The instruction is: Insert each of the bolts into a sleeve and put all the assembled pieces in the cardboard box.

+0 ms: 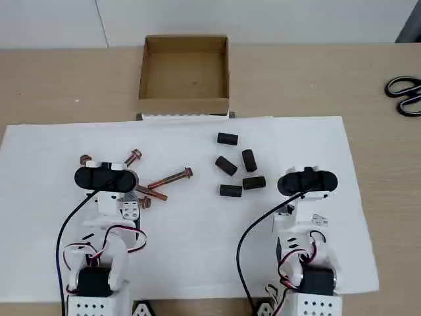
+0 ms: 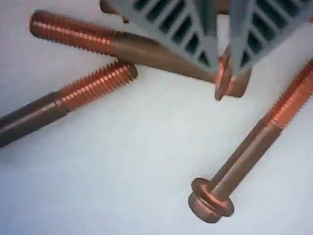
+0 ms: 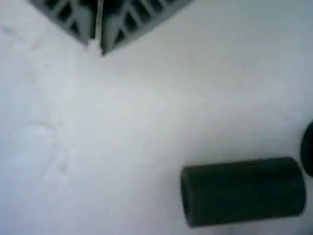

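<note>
Left gripper [image 2: 224, 66]: wrist view puts tips at bolt head [image 2: 234, 82]; open or gripping, cannot tell. High view: bolts [image 1: 170, 178] scattered left, cardboard box [image 1: 184, 104] far centre, five sleeves [image 1: 230, 191] right of bolts. Right gripper [image 3: 99, 48] closed, holding nothing, near sleeve [image 3: 242, 191].

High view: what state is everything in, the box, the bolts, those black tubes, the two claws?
cardboard box, open, empty.
bolts, lying loose, unassembled.
sleeves, five lying loose, nothing inside.
left gripper, low over the bolts.
right gripper, shut, holding nothing.
</note>
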Controlling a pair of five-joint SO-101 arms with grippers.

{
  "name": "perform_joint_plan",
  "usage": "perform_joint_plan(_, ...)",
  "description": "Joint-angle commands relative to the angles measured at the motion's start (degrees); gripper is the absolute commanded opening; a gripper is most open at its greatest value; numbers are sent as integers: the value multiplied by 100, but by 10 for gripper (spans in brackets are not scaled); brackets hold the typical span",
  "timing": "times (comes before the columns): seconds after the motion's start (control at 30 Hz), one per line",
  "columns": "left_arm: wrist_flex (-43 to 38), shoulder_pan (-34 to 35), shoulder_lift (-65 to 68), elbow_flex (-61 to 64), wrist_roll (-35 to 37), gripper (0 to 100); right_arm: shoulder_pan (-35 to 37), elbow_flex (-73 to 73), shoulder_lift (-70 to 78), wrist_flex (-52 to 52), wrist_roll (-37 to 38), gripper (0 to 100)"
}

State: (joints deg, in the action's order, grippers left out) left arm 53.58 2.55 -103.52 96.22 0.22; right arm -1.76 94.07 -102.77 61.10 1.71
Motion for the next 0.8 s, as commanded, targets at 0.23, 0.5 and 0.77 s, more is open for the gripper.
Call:
perform_joint_plan(0.23,-123,26,-62,-22,-18,7,-22,-18,-40,-119,-18,3)
perform_joint_plan(0.5,-149,-26,-62,-22,-26,9,-22,-18,-40,-119,-18,3)
perform_joint_plan(0.77,-149,-352,-70,-13,-26,8,-22,-18,-40,-119,-18,3)
